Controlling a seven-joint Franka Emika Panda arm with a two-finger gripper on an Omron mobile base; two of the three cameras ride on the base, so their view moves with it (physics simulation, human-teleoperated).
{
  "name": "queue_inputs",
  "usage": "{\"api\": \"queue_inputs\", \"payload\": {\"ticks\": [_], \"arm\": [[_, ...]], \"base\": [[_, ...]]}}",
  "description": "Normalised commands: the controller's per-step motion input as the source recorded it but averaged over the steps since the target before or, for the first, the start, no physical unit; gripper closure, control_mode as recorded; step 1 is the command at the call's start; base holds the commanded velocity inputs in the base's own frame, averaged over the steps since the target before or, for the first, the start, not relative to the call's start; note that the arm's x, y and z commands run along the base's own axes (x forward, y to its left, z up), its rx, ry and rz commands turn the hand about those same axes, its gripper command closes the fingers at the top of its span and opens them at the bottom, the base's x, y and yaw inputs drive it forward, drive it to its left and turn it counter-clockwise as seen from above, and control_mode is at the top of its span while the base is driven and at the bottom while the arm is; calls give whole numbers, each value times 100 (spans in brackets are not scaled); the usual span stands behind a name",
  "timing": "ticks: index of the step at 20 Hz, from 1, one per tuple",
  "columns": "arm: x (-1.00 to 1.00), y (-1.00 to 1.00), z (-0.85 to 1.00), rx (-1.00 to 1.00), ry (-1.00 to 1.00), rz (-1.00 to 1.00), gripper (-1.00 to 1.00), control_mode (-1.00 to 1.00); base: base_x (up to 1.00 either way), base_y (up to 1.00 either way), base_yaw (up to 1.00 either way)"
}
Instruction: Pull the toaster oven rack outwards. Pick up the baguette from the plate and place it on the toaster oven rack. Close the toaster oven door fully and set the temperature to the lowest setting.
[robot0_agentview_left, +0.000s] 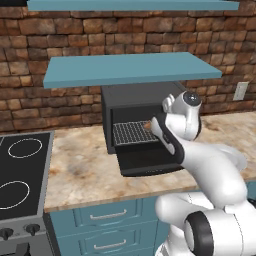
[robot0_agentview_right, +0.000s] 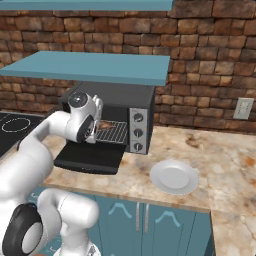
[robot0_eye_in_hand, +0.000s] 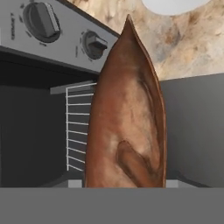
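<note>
Baguette (robot0_eye_in_hand: 127, 118) gripped in gripper (robot0_agentview_right: 95, 129), held over pulled-out rack (robot0_agentview_left: 132, 132) of oven (robot0_agentview_right: 120, 107), door (robot0_agentview_left: 150, 160) dropped open, plate (robot0_agentview_right: 174, 176) on counter (robot0_agentview_left: 85, 170); knob (robot0_eye_in_hand: 40, 18) markings unreadable.
</note>
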Motion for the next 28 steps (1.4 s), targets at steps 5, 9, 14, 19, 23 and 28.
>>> {"api": "queue_inputs", "payload": {"ticks": [5, 9, 14, 19, 23, 28], "arm": [[6, 0, -20, 8, -10, 0, 100, -100], [11, 0, 0, 0, -22, 0, 100, -100], [10, 0, 0, 1, -15, 1, 100, -100], [25, 0, -5, 2, 5, 6, 100, -100], [28, 0, -14, 2, 0, 8, 100, -100], [26, 0, -22, 3, 0, 8, 100, -100]], "base": [[0, 0, 0], [0, 0, 0], [0, 0, 0], [0, 0, 0], [0, 0, 0], [0, 0, 0]]}}
